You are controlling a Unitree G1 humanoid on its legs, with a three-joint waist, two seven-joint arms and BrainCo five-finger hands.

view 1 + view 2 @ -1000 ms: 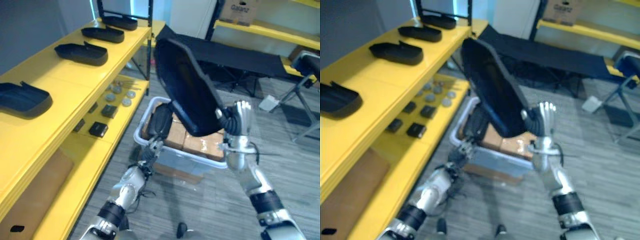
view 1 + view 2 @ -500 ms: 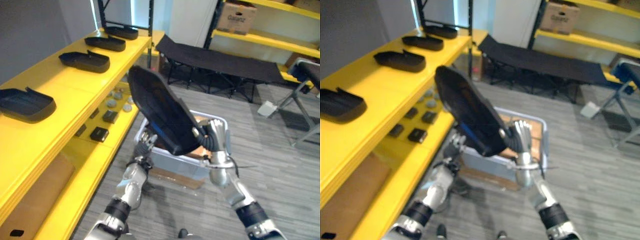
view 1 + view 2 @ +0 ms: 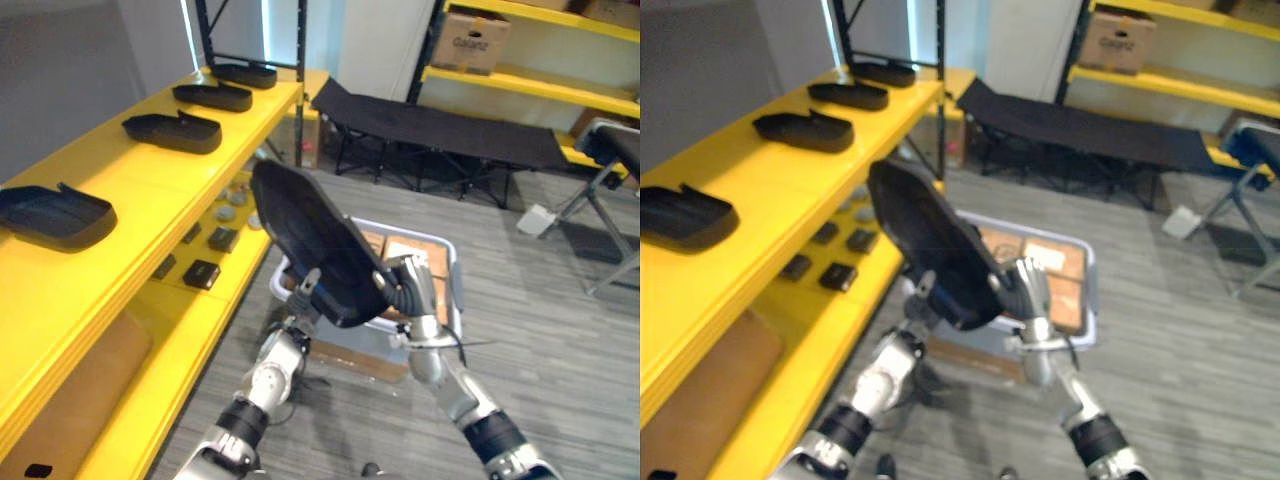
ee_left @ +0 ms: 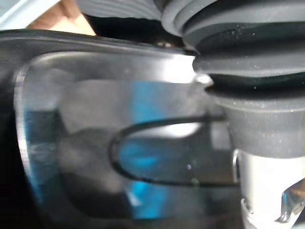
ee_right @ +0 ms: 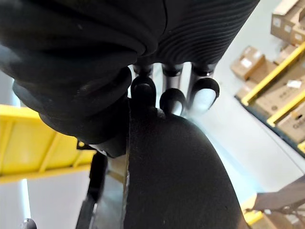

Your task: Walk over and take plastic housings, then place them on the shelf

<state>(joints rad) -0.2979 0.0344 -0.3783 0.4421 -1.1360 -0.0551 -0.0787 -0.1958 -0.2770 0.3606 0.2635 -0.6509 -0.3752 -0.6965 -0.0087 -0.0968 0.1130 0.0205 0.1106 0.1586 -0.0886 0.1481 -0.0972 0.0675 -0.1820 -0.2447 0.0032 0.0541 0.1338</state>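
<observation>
A large black plastic housing [image 3: 310,240] hangs tilted in mid-air between my two hands, its long side pointing up toward the yellow shelf [image 3: 130,190]. My left hand [image 3: 303,292] props its lower end from beneath with straight fingers. My right hand [image 3: 418,290] grips its lower right edge, fingers [image 5: 172,100] shut on the thin rim. In the left wrist view the housing's glossy inner face [image 4: 95,143] is very close. Several similar black housings lie in a row on the shelf top, the nearest one [image 3: 55,215] at the left and another [image 3: 170,132] farther along.
A white bin [image 3: 430,236] with brown cartons stands on the floor under my hands. The lower shelf level holds small black blocks [image 3: 200,272] and grey discs. A black folding cot [image 3: 440,120] stands behind, and a second yellow rack with a cardboard box [image 3: 468,42] lies beyond.
The view has drawn back and shifted. The housing and my right hand have come down and moved left toward the yellow shelf, with the hold unchanged.
</observation>
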